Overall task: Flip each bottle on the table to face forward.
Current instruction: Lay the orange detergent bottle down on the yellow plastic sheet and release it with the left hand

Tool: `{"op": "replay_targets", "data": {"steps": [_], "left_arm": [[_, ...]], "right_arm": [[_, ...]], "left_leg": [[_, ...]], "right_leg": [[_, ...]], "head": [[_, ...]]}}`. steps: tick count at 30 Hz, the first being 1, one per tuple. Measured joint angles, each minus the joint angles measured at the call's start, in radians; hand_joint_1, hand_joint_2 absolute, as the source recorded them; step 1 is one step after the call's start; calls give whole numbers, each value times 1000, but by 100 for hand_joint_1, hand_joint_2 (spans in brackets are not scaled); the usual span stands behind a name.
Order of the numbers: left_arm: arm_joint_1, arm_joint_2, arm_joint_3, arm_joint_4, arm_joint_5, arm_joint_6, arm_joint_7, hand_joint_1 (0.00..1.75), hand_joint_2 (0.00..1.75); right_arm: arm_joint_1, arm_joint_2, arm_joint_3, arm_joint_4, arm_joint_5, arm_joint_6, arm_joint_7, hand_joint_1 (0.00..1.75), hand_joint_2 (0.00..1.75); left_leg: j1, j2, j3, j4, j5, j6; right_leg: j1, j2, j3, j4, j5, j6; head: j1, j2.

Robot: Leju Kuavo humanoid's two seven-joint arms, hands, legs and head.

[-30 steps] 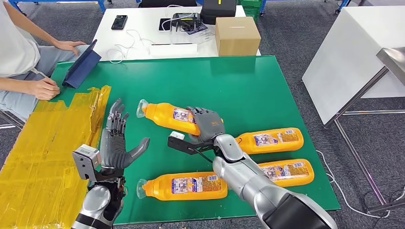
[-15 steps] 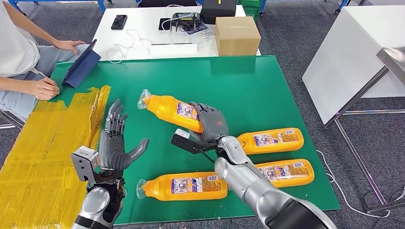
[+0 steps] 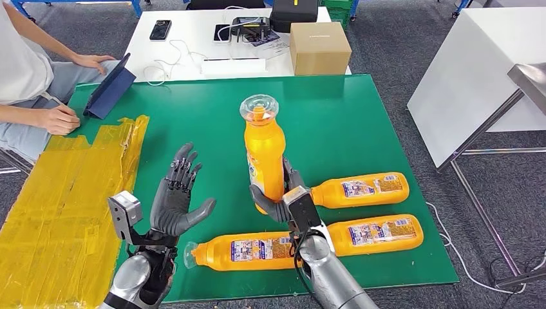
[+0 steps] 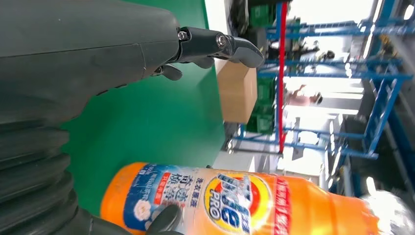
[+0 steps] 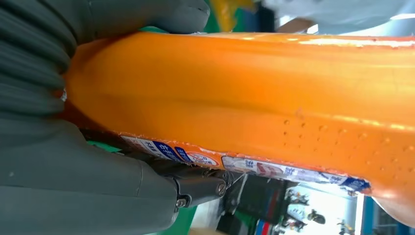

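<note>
Bottles: four orange bottles belong to the task. Three lie on their sides on the green tabletop (image 3: 360, 109): one near the front edge (image 3: 248, 251), two on the right, the farther one (image 3: 360, 188) and the nearer one (image 3: 383, 233).
Held bottle: the fourth bottle (image 3: 264, 154) stands upright above the middle of the tabletop, clear cap on top, lifted by the right hand.
Tabletop: green, with yellow tape (image 3: 64, 193) covering its left part.
Cardboard box: it sits on the white table (image 3: 193, 38) behind, well apart from the bottles.
Person: sits at the far left, with a hand (image 3: 59, 119) beside a dark tablet (image 3: 109, 87).
Right hand: the right hand (image 3: 283, 196) grips the lower body of the held bottle; in the right wrist view the fingers (image 5: 147, 186) wrap close around the orange wall near the label edge.
Left hand: the left hand (image 3: 177, 199) holds nothing, fingers spread, palm turned to the held bottle, just beside it but apart.
Label: in the left wrist view the printed front label (image 4: 220, 196) faces the left hand.
Step in hand, my judgement: passing the held bottle from the right hand to the left hand.
How to do it well: keep the grip low and firm, turn slowly, use the left hand to steady it if it slips, and lay it down apart from the three others.
</note>
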Motion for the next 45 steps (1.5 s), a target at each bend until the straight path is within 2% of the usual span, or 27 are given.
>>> {"op": "replay_targets", "data": {"steps": [6, 14, 20, 25, 40, 45], "left_arm": [[-20, 13, -49, 0, 7, -2, 16, 0, 175], [-51, 25, -89, 8, 37, -42, 39, 0, 175], [-70, 28, -107, 20, 37, -50, 40, 0, 175], [-74, 29, -117, 22, 37, -52, 40, 0, 175], [-76, 31, -117, 34, 37, -51, 42, 0, 175], [-76, 31, -117, 35, 37, -51, 42, 0, 175]], "right_arm": [[42, 0, 3, -88, -20, 39, 5, 175, 175], [31, 0, 64, -92, 32, 98, 18, 175, 175], [-8, 0, 134, -62, 123, 79, 52, 175, 175], [-34, 1, 174, -23, 146, 72, 64, 175, 175], [-50, 3, 195, 16, 146, 68, 64, 175, 175], [-58, 3, 204, 28, 188, 50, 77, 175, 175]], "left_leg": [[0, 0, 0, 0, 0, 0], [0, 0, 0, 0, 0, 0], [0, 0, 0, 0, 0, 0], [0, 0, 0, 0, 0, 0], [0, 0, 0, 0, 0, 0], [0, 0, 0, 0, 0, 0]], "right_leg": [[0, 0, 0, 0, 0, 0], [0, 0, 0, 0, 0, 0], [0, 0, 0, 0, 0, 0], [0, 0, 0, 0, 0, 0], [0, 0, 0, 0, 0, 0], [0, 0, 0, 0, 0, 0]], "head": [[0, 0], [0, 0], [0, 0], [0, 0], [0, 0], [0, 0]]}}
